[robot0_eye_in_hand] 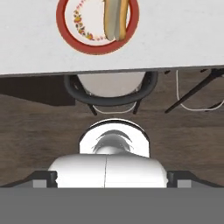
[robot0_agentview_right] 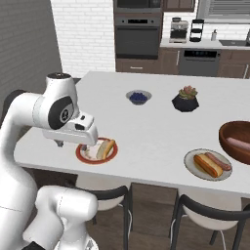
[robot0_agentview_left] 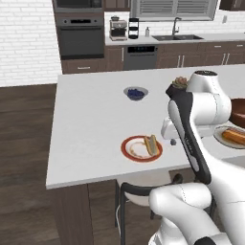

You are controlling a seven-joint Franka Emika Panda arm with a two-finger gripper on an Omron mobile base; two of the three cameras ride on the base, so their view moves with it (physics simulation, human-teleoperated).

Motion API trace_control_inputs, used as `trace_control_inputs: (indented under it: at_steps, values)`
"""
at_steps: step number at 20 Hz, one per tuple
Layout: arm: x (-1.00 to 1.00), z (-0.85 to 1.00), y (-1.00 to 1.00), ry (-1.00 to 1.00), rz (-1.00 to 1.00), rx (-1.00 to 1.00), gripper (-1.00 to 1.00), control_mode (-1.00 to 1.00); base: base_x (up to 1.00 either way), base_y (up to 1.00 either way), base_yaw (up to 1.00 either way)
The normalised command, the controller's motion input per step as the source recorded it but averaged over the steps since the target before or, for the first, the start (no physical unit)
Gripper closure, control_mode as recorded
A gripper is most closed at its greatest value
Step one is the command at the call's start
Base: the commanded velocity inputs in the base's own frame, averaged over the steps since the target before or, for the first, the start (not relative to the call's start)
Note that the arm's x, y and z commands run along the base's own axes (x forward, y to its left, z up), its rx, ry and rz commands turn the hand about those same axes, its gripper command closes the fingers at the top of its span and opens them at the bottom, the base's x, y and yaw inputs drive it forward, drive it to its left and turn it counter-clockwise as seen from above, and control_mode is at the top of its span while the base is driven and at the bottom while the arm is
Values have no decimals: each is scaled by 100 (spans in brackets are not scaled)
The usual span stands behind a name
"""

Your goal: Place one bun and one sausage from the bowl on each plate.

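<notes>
With the claw's state impossible to tell, the orange-rimmed plate (robot0_agentview_right: 96, 150) holds a bun near the table (robot0_agentview_right: 146, 132) edge, so a careless sausage drop from the bowl (robot0_agentview_right: 237, 141) could roll off beside it.

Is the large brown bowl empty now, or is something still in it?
Not empty. In the right base view, the bowl holds one pink sausage; no bun is visible inside it.

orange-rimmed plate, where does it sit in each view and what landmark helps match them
Left base view: orange-rimmed plate low centre, near the counter's front edge.
Right base view: lower left, partly behind the arm.
Hand view: top centre, cut by the top edge.
Shared landmark: the bun lying on it.
</notes>
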Motion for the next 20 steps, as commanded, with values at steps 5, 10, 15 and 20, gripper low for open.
trace_control_inputs:
  at_steps: [5,10,15,20]
  values:
    - [0,0,0,0,0,0,-100,100,-45,-73,0]
    - [0,0,0,0,0,0,-100,100,-2,-100,0]
    - [0,0,0,0,0,0,-100,100,2,-94,-1]
    - [0,0,0,0,0,0,-100,100,10,-64,-3]
